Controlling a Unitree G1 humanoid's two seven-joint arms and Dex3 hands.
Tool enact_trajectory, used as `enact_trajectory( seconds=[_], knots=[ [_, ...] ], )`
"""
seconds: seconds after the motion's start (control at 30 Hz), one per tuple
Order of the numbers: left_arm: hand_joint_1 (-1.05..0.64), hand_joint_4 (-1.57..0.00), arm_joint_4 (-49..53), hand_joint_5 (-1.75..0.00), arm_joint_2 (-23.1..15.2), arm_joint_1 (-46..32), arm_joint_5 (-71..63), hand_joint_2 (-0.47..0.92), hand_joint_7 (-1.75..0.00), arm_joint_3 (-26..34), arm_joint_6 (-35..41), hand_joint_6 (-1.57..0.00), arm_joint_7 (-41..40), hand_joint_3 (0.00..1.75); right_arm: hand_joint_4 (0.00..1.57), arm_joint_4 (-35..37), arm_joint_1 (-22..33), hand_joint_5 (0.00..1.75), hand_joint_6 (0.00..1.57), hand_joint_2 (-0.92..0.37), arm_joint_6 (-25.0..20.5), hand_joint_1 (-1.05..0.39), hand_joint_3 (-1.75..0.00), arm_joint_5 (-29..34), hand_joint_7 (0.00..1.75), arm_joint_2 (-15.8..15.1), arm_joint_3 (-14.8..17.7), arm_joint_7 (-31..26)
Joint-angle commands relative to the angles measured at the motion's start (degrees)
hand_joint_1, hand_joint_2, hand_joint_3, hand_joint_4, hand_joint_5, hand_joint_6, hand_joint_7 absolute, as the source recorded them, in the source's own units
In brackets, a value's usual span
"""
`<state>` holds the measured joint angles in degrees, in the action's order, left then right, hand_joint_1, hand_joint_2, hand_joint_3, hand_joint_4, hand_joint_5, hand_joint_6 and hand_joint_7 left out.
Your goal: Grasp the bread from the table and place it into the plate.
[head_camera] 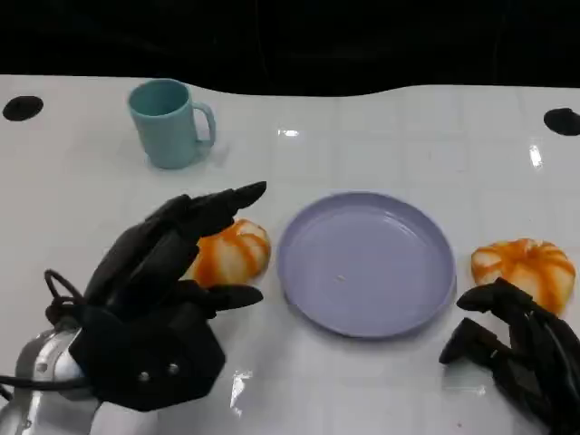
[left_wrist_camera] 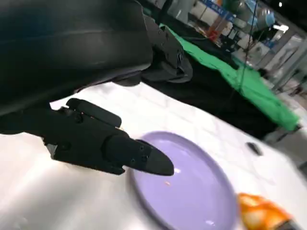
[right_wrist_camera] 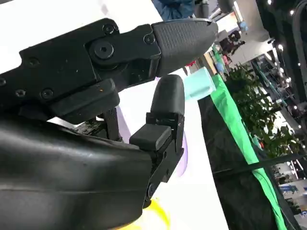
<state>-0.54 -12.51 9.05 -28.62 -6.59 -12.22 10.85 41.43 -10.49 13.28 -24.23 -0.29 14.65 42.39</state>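
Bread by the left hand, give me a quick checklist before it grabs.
1. Left hand open, fingers apart: ok.
2. Hand over the left bread: ok, fingers reach above it.
3. Bread already held: not ok, no closed grip seen.
4. Plate free to receive: ok, nothing on it.
5. Mug out of the way: ok, stands apart behind.
6. Right hand off the other bread: cannot tell if it is touching, but not holding it.
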Motion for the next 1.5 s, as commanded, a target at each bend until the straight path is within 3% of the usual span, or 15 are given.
enact_trajectory(
  seconds=[0.03, 0.33, 0.77, 0.9, 1.13, 1.5],
  knots=[
    [-0.43, 0.0, -0.06, -0.21, -3.24, 2.28, -8.37, 0.8, 0.0, -2.98, 2.17, -0.24, -3.31, 0.0, 0.67, -0.29, 1.09, 1.5, 0.63, -0.92, -0.71, -0.54, -0.21, -0.03, 1.16, -0.53, 0.0, -0.13],
    [-0.39, 0.0, 7.85, -0.15, -5.64, 11.16, -16.52, 0.79, 0.0, -9.58, 9.78, -0.21, 0.79, 0.0, 0.67, -0.62, 1.34, 1.5, 0.62, -0.92, -0.41, -0.55, -0.2, 0.18, 1.17, -0.58, -0.1, -0.27],
    [-0.46, 0.0, 21.9, -0.15, -3.66, 22.3, -21.53, 0.77, 0.0, -18.5, 20.1, -0.2, 2.93, 0.01, 0.68, -1.25, 1.74, 1.51, 0.62, -0.92, 0.01, -0.55, -0.2, 0.56, 1.17, -0.54, -0.33, -0.46],
    [-0.49, -0.01, 27.82, -0.16, -2.56, 25.39, -21.4, 0.78, 0.0, -20.7, 21.32, -0.21, 2.44, 0.01, 0.68, -2.01, 1.91, 1.51, 0.63, -0.92, -1.69, -0.56, -0.2, 0.05, 1.18, -0.75, -0.33, -0.42],
    [-0.48, -0.03, 36.96, -0.17, -0.88, 29.17, -20.52, 0.78, -0.01, -23.24, 20.25, -0.22, -0.23, 0.0, 0.67, -2.14, 2.05, 1.51, 0.62, -0.92, -1.54, -0.54, -0.21, 0.06, 1.19, -0.91, -0.3, -0.04],
    [-0.45, -0.06, 60.01, -0.15, 3.52, 36.49, -17.48, 0.78, -0.01, -25.88, 11.43, -0.22, -7.43, 0.0, 0.67, -2.59, 2.43, 1.52, 0.61, -0.92, -1.21, -0.54, -0.21, 0.32, 1.2, -1.05, -0.49, -0.43]
  ],
)
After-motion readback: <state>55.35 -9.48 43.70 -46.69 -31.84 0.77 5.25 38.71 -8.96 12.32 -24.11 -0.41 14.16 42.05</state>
